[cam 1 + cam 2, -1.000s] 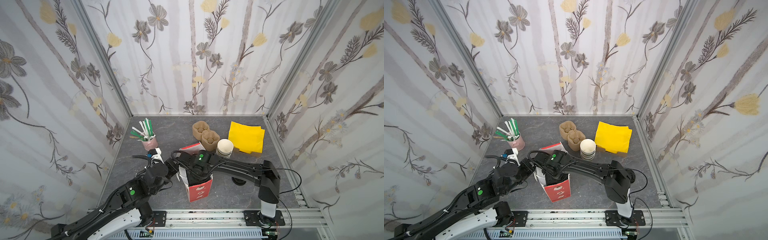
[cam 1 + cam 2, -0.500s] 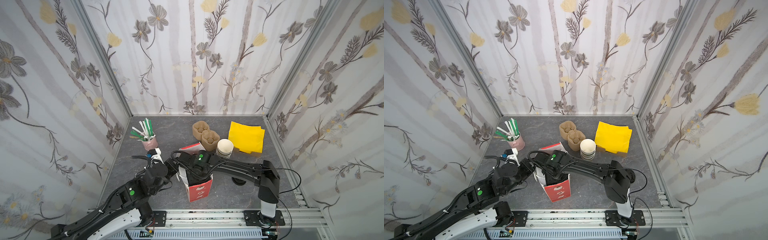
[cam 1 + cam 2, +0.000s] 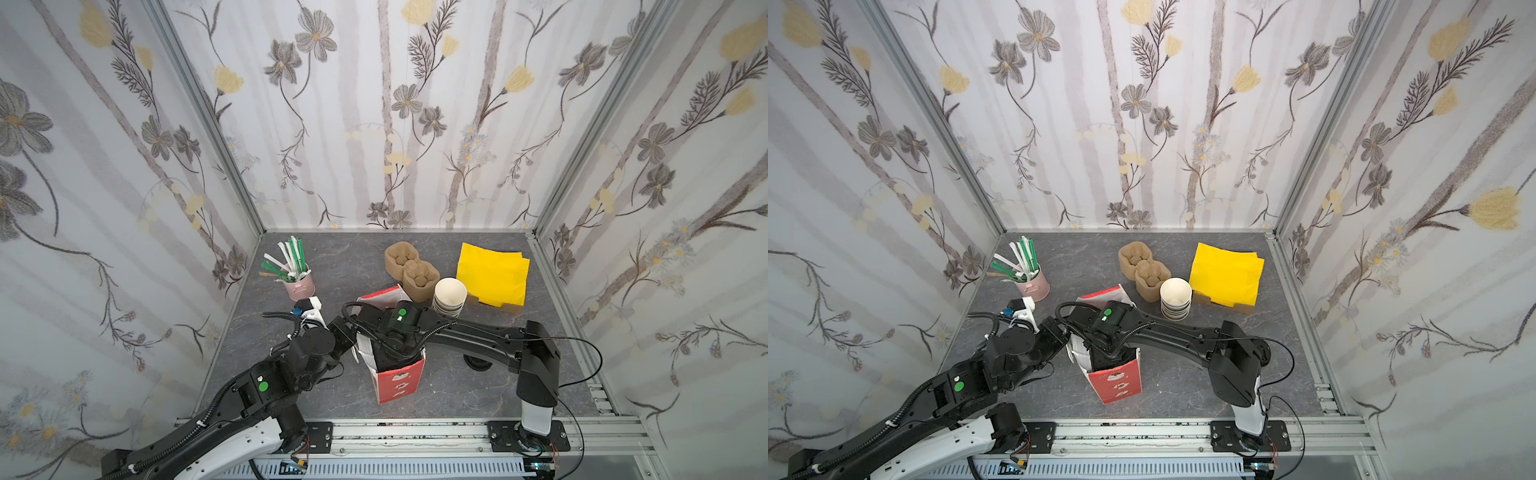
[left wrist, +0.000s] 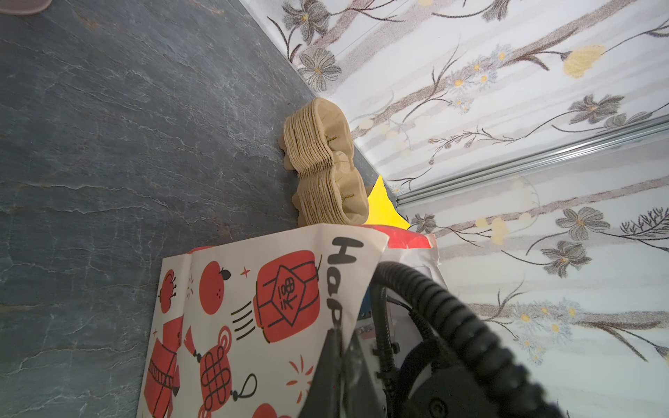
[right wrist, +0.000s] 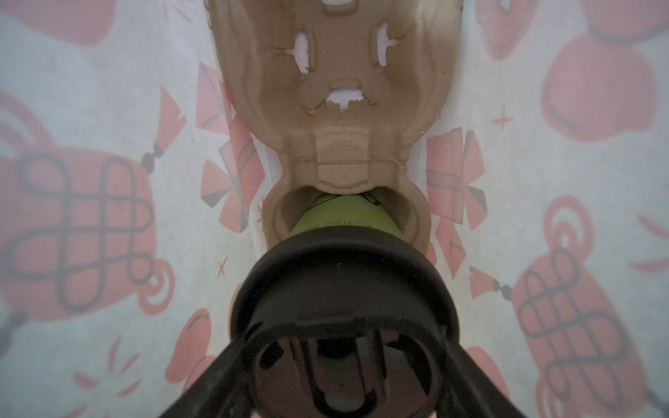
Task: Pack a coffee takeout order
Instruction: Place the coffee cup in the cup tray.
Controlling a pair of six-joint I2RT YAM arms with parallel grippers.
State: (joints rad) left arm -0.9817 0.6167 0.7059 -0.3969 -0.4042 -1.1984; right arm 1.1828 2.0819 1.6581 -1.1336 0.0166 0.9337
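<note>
My left gripper (image 3: 354, 348) pinches the rim of the paper bag (image 3: 401, 380); my right gripper (image 3: 395, 351) reaches inside over the lidded cup (image 5: 344, 253), spread or not I cannot tell.

- Bag (image 3: 401, 384): white with red lanterns, oranges and knots, black lettering; one side red with white marks.
- Worktop (image 3: 340, 257): dark grey with pale veins.
- Walls (image 3: 374, 124): white, grey stripes, grey and yellow flowers.
- Napkins (image 3: 492, 274): bright yellow.
- Carriers (image 3: 411, 270): tan.
- Stacked cups (image 3: 449, 296): cream-white inside.
- Pot (image 3: 300, 286): pink.
- Straws (image 3: 291, 259): green and white.
- Cup (image 5: 344, 217) in the bag: olive-green.
- Lid (image 5: 344, 282): black.
</note>
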